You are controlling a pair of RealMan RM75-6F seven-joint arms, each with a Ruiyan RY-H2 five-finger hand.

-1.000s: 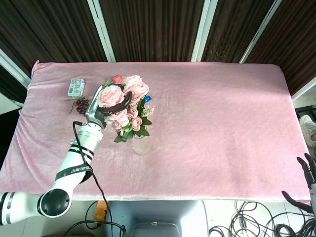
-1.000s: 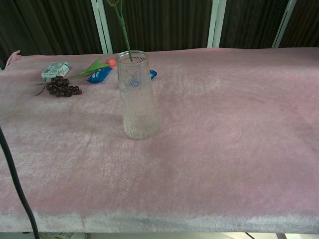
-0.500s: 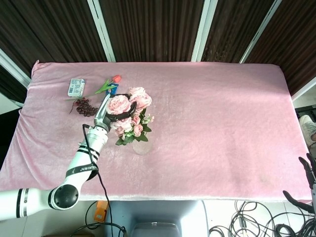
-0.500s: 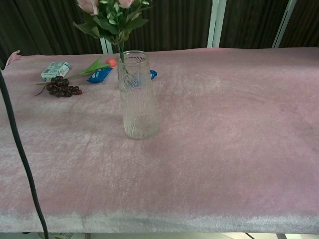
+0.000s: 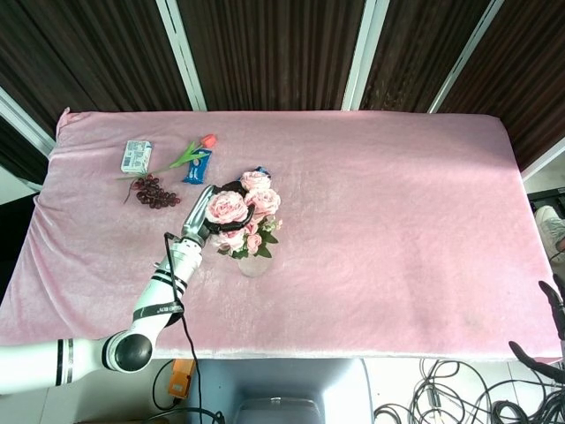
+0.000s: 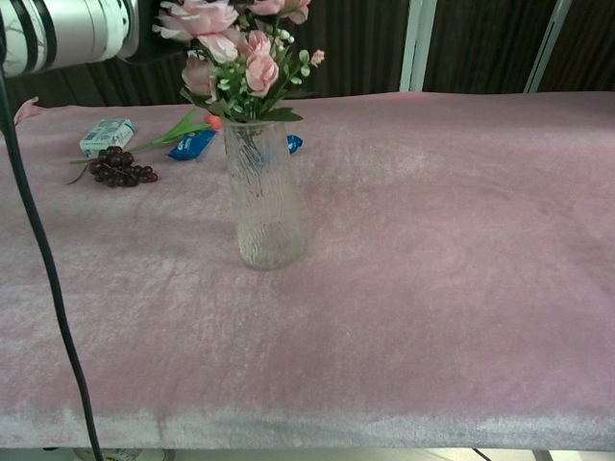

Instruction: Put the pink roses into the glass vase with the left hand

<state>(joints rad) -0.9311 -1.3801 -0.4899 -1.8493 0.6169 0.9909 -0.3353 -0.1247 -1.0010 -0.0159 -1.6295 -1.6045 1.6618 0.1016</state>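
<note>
The bunch of pink roses [image 5: 240, 210] with green leaves stands in the mouth of the glass vase [image 6: 262, 197], its stems down inside the glass. In the chest view the blooms [image 6: 235, 53] sit just above the rim. My left hand [image 5: 214, 215] is letting go of the bunch from the left, fingers still around the flower heads. In the chest view only the left forearm [image 6: 67, 31] shows at the top left. The vase [image 5: 252, 262] stands upright on the pink cloth. A bit of my right hand [image 5: 554, 311] shows at the lower right edge, off the table.
Behind the vase to the left lie dark grapes [image 5: 154, 190], a small white box [image 5: 135, 156], a blue packet [image 5: 198, 165] and a red tulip [image 5: 195, 149]. The arm's black cable [image 6: 48, 279] hangs across the left of the chest view.
My left hand has lowered the roses and moved right; the stems slid deeper into the vase, until the blooms sit just above the rim.
</note>
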